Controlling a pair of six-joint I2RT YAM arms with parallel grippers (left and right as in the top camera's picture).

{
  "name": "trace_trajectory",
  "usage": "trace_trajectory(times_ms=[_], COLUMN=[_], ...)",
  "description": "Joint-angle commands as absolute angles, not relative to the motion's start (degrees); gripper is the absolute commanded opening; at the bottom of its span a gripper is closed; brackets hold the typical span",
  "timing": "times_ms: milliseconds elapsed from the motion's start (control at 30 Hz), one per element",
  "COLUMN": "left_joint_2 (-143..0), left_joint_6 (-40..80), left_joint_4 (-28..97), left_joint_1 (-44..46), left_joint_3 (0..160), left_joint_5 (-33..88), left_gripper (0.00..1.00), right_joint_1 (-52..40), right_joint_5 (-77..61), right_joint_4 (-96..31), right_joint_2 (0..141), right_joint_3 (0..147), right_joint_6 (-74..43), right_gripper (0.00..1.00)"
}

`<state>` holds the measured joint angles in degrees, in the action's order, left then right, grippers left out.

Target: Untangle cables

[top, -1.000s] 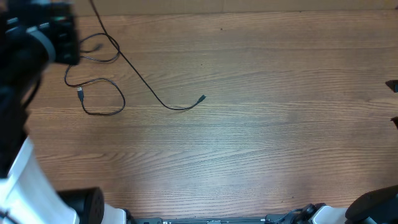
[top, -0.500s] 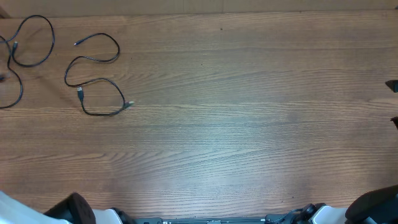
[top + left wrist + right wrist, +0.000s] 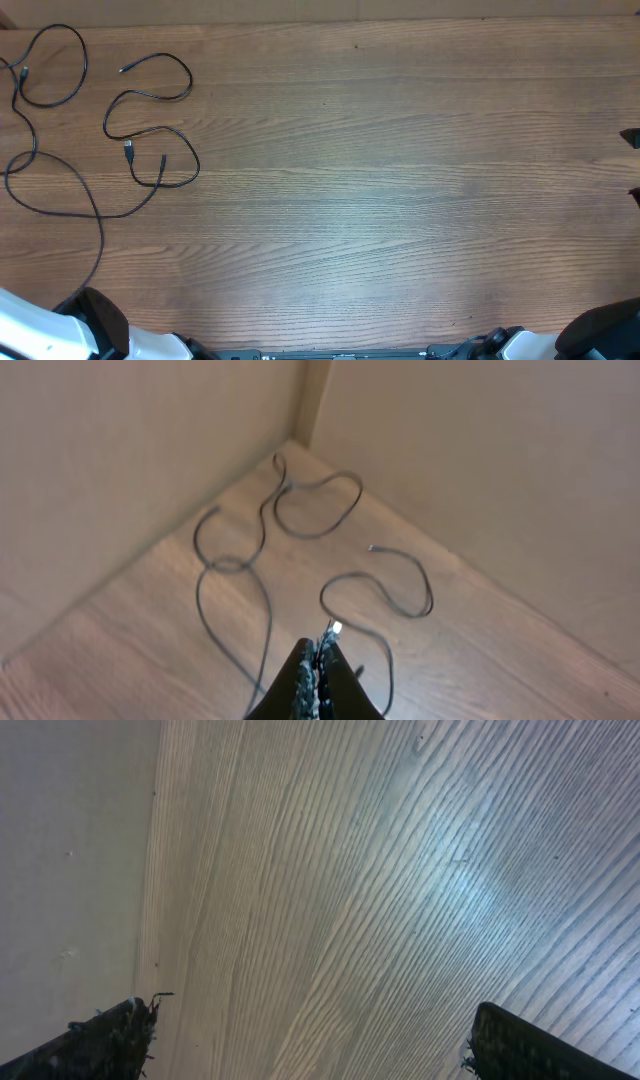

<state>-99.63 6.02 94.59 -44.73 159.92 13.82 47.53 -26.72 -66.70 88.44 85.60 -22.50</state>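
At the far left of the desk (image 3: 400,200), the long cable (image 3: 84,62) loops from the back corner down toward the left tool (image 3: 316,655). Its fingers are clenched together, and I cannot tell whether a strand is pinched. Just right of it, the shorter cable (image 3: 198,162) lies curled, and the long cable's plug end crosses into its loop. Far right, the right tool (image 3: 310,1045) hangs released above the desk, well apart from both cables.

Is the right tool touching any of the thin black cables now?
Apart. The overhead view shows the cables all at the table's left side; the right wrist view shows the right tool open over bare wood only.
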Motion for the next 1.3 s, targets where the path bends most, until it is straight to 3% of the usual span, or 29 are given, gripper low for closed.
trace_trajectory(times_ms=[0,267,700,900,1100,1200,1267], left_joint_2=[-102.5,-106.1,-106.3,-106.3,-106.3,-106.3,-106.3], left_joint_6=[9.5,9.5,9.5,15.0,17.0,17.9,18.1], left_joint_4=[96.8,96.8,95.8,88.4,78.9,73.4,69.6], left_joint_1=[-44.9,-44.9,-44.0,-42.3,-41.0,-40.4,-40.2], left_joint_3=[160.2,156.8,131.4,115.0,100.0,92.6,88.1], left_joint_5=[12.3,17.6,10.7,2.0,1.5,1.5,1.3], left_gripper=[0.04,0.04,0.05,0.05,0.06,0.11,0.27], right_joint_1=[47.6,47.6,47.6,47.6,47.6,47.6,47.6], right_joint_5=[-26.5,-26.5,-26.5,-26.5,-26.5,-26.5,-26.5], right_joint_4=[-66.5,-66.5,-66.5,-66.5,-66.5,-66.5,-66.5], right_joint_2=[87.7,87.7,87.7,87.7,87.7,87.7,87.7], right_joint_3=[87.1,87.1,87.1,87.1,87.1,87.1,87.1], right_joint_6=[-22.6,-22.6,-22.6,-22.6,-22.6,-22.6,-22.6], right_gripper=[1.0,1.0,1.0,1.0,1.0,1.0,1.0])
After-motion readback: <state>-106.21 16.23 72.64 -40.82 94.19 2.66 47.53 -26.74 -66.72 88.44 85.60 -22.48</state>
